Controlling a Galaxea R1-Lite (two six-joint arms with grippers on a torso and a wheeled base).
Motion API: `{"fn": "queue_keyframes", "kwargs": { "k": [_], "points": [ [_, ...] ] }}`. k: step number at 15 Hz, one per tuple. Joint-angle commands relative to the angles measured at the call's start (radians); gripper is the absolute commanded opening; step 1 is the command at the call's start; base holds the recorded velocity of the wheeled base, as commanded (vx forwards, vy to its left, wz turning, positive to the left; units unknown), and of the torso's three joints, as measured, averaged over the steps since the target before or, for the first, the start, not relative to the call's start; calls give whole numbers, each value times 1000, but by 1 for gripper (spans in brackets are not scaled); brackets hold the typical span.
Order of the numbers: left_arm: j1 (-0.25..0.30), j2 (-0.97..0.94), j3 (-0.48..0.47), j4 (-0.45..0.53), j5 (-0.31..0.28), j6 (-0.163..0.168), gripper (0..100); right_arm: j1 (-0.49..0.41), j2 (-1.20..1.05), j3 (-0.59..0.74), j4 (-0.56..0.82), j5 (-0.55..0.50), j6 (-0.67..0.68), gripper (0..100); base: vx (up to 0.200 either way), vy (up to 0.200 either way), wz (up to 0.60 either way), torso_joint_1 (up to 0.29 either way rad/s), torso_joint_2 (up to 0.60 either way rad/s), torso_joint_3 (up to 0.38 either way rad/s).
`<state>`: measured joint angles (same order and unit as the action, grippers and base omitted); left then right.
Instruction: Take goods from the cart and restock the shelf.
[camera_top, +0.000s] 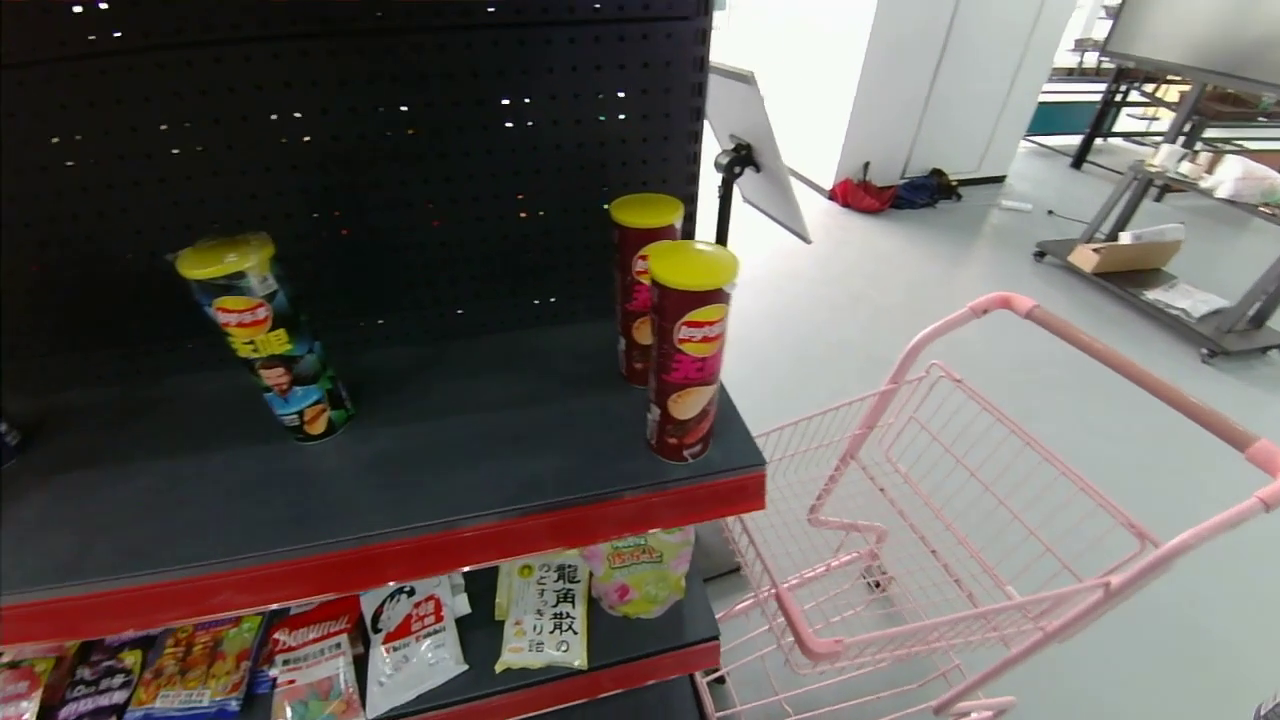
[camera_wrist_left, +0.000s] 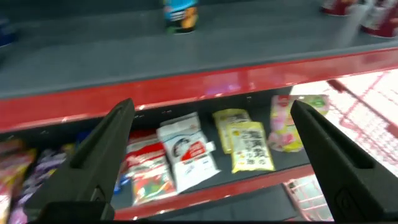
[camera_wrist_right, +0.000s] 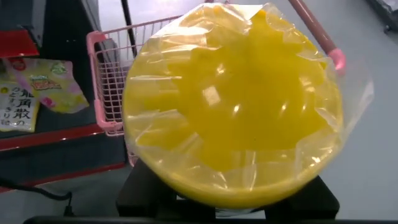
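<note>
A chip can with a yellow lid (camera_wrist_right: 233, 102) under clear film sits end-on between the dark fingers (camera_wrist_right: 146, 193) of my right gripper (camera_wrist_right: 227, 208), which is shut on it beside the pink cart (camera_wrist_right: 106, 81). My left gripper (camera_wrist_left: 211, 106) is open with nothing between its fingers, facing the shelf's red front edge (camera_wrist_left: 205, 84). On the dark upper shelf board (camera_top: 450, 450) a blue chip can (camera_top: 265, 340) leans at the left. Two maroon chip cans (camera_top: 688, 350) stand one behind the other at the right end.
The pink wire cart (camera_top: 960, 500) stands right of the shelf, its basket bare where visible. Snack bags (camera_top: 540, 610) lie on the lower shelf. A black pegboard (camera_top: 350, 150) backs the shelf. A white sign on a stand (camera_top: 755, 150) and a trolley (camera_top: 1160, 270) stand on the grey floor beyond.
</note>
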<state>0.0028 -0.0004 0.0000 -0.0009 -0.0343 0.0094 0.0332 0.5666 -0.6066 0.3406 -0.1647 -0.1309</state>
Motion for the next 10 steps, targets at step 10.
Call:
{"fn": "queue_keyframes", "kwargs": {
  "k": [10],
  "points": [
    [0,0,0,-1,-1,4,100,4,-229,188,-65,11,-6,0,0,0,240,3,0,0]
  ]
}}
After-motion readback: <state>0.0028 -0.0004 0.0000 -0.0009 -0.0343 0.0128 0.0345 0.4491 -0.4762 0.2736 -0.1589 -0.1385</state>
